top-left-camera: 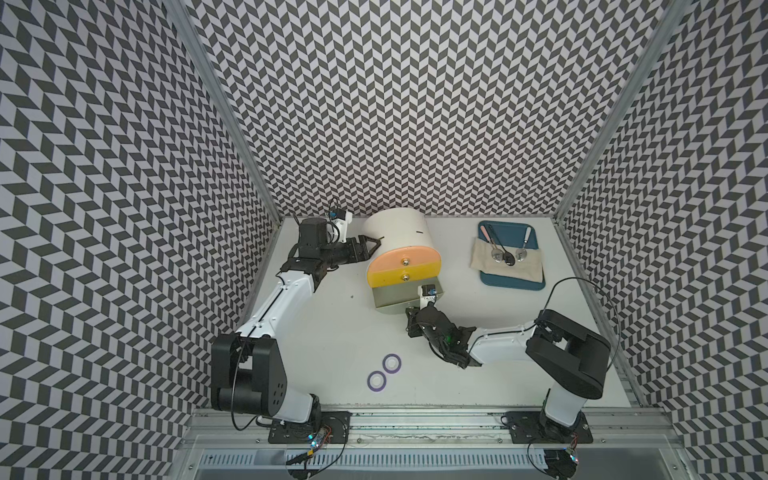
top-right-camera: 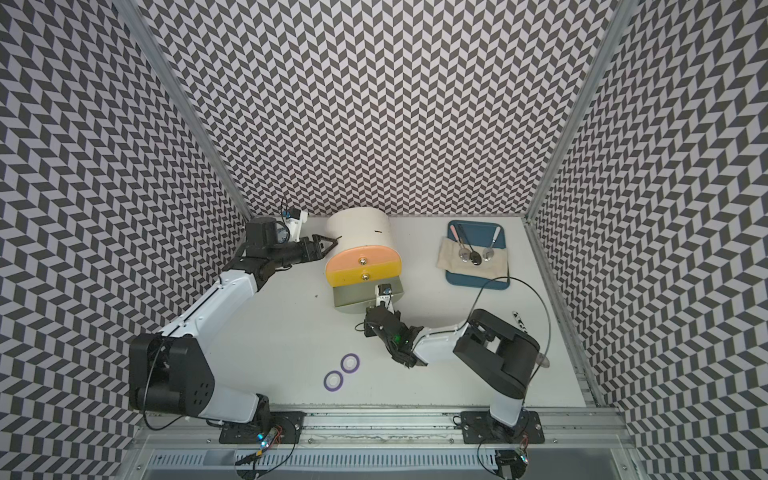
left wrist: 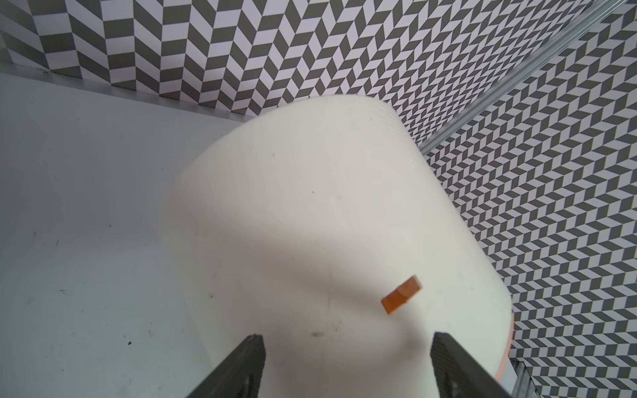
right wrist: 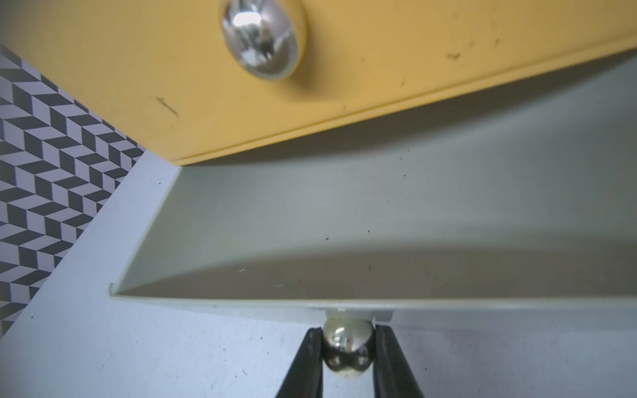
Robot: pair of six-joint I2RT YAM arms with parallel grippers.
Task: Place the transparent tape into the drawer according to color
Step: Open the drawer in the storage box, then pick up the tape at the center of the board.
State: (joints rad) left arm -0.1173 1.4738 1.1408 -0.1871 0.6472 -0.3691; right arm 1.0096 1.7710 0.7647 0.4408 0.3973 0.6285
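Note:
The white arch-topped cabinet (top-left-camera: pixel 395 232) stands at the back centre, with its peach (top-left-camera: pixel 390 259) and yellow (top-left-camera: pixel 386 277) drawer fronts closed. The pale grey-green bottom drawer (top-left-camera: pixel 386 299) is pulled out, and its inside (right wrist: pixel 344 213) is bare. My right gripper (right wrist: pixel 348 348) is shut on that drawer's metal knob (right wrist: pixel 347 341). My left gripper (left wrist: pixel 348 341) is open at the cabinet's left side wall (left wrist: pixel 310 224). I cannot tell whether it touches the wall. Two purple transparent tape rings (top-left-camera: pixel 392 363) (top-left-camera: pixel 376 380) lie flat side by side on the table in front, away from both grippers.
A blue tray (top-left-camera: pixel 513 286) at the back right holds a beige cloth (top-left-camera: pixel 528 266) and a few spoons. A small slot in the cabinet's curved wall shows orange inside. Patterned walls close in the left, back and right. A metal rail runs along the front edge.

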